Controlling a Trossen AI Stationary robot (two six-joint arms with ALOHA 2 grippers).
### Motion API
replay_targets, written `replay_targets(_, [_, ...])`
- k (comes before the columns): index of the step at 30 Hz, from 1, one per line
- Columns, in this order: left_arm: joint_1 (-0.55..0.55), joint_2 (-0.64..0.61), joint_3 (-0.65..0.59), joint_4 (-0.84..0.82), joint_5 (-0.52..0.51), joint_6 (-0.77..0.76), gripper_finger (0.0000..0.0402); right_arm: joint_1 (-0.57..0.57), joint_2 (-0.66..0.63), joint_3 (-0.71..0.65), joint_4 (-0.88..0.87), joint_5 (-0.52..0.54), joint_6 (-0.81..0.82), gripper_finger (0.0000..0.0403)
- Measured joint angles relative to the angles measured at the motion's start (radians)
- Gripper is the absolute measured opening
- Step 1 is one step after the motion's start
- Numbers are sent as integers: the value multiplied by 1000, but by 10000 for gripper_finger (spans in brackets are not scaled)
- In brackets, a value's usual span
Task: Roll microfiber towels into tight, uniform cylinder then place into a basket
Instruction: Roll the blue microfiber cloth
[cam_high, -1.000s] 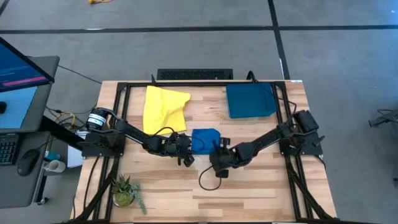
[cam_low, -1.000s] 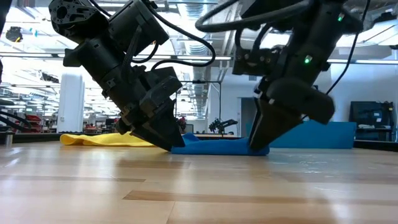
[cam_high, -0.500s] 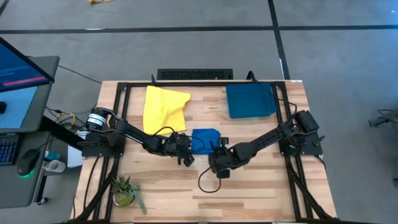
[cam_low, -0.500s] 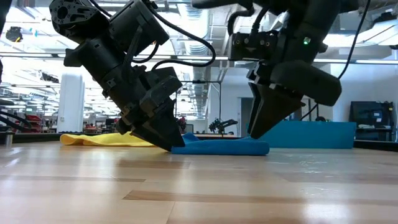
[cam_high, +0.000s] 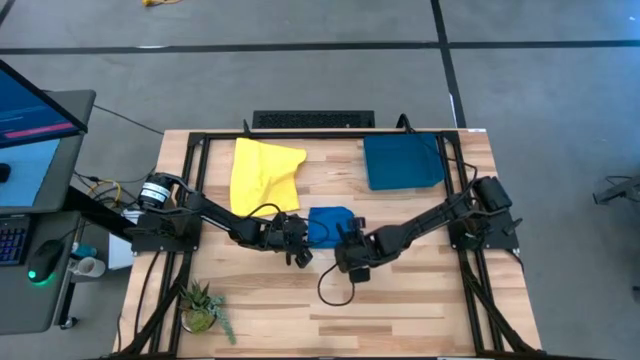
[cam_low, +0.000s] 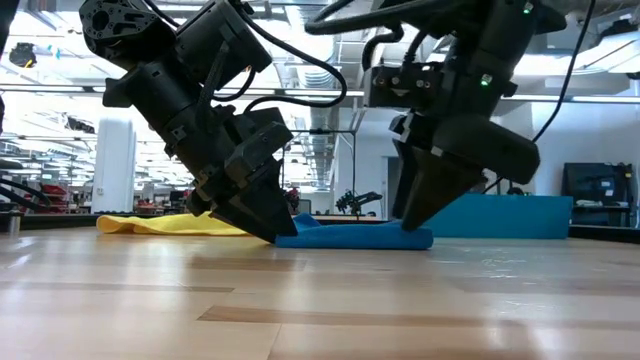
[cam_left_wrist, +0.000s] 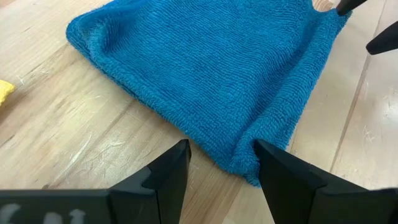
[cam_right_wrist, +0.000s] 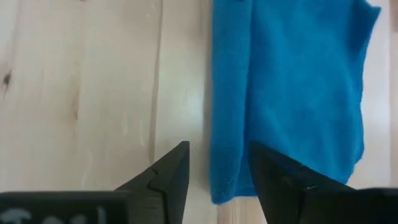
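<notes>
Wooden table (cam_high: 400, 310), both grippers at the folded blue towel (cam_high: 329, 224).
Left gripper (cam_left_wrist: 219, 163) and right gripper (cam_right_wrist: 216, 168) stand parted over its edges, gripping nothing; yellow towel (cam_high: 263, 172) and basket (cam_high: 402, 161) lie behind.

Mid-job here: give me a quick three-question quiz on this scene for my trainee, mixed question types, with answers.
1. True or false: the blue towel lies inside the basket.
2. Which towel lies between the two grippers? A) blue B) yellow
3. Fill in: the yellow towel lies on the ____.

Key: 1. False; it is on the table. 2. A; left gripper and right gripper are both open at its edge. 3. Table.
</notes>
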Motion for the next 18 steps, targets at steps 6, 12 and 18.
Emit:
replay_targets(6, [0,0,0,0,0,0,178,-2,0,0,14,-13,-7,171])
replay_targets(12, [0,0,0,0,1,0,178,-22,0,0,16,-10,4,165])
replay_targets(18, [0,0,0,0,1,0,178,-40,0,0,16,-11,28,164])
